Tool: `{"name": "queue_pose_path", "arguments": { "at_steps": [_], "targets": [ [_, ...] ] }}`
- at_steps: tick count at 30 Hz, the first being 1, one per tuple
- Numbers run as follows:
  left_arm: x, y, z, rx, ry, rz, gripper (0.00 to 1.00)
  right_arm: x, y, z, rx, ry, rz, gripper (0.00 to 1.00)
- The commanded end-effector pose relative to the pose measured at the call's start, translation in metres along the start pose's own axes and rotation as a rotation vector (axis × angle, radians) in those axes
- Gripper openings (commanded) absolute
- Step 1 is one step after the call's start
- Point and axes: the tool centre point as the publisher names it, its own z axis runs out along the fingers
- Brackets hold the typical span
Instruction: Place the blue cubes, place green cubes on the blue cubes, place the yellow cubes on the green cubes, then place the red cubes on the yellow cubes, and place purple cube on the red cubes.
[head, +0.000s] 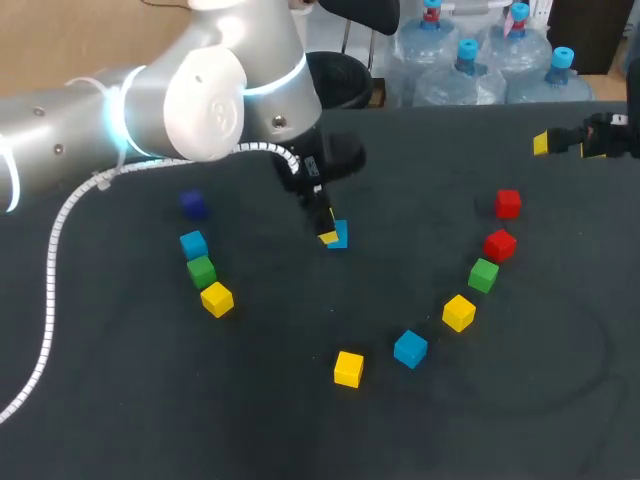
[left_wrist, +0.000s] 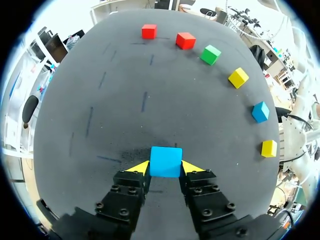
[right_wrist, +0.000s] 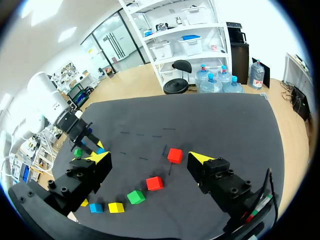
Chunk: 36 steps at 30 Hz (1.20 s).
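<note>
Both left fingers (left_wrist: 141, 168) are clamped on a blue cube (left_wrist: 165, 161), one yellow tip on each opposite flat side. It looks light, rigid and smooth, so I judge a square grip on those faces suits it. The cube sits low near the middle of the counter (left_wrist: 150, 75). My right fingers (right_wrist: 98, 157) hang wide apart, holding nothing, at the counter's far right.

The dark table (head: 300, 430) bears loose cubes. A blue cube (left_wrist: 165, 161) sits clamped in the left pincer (left_wrist: 165, 168). Ahead of it curve two red cubes (left_wrist: 148, 31) (left_wrist: 185, 40), then green (left_wrist: 210, 54), yellow (left_wrist: 238, 77), blue (left_wrist: 260, 111), yellow (left_wrist: 268, 148). Well off to its side lie purple (head: 193, 204), blue (head: 193, 243), green (head: 201, 270), yellow (head: 216, 299).
</note>
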Motion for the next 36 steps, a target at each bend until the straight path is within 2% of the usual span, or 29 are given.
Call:
{"name": "queue_pose_path", "arguments": {
  "at_steps": [1, 26, 28, 31, 36],
  "targets": [
    [-0.0013, 0.0044, 0.0015, 0.010, 0.005, 0.000, 0.00, 0.0002, 0.0007, 0.0001, 0.003, -0.001, 0.000, 1.00],
    [-0.0004, 0.0088, 0.0035, 0.022, 0.020, -0.006, 0.00, 0.0002, 0.0007, 0.0001, 0.003, -0.001, 0.000, 1.00],
    [-0.0002, 0.0087, 0.0035, 0.024, 0.020, -0.008, 0.03, 0.0002, 0.0007, 0.0001, 0.003, -0.001, 0.000, 1.00],
    [-0.0001, 0.0085, 0.0035, 0.026, 0.020, -0.008, 0.20, 0.0002, 0.0007, 0.0001, 0.003, -0.001, 0.000, 1.00],
    [-0.0002, 0.0076, 0.0033, 0.026, 0.021, -0.008, 0.31, 0.0002, 0.0007, 0.0001, 0.003, -0.001, 0.000, 1.00]
  ]
}}
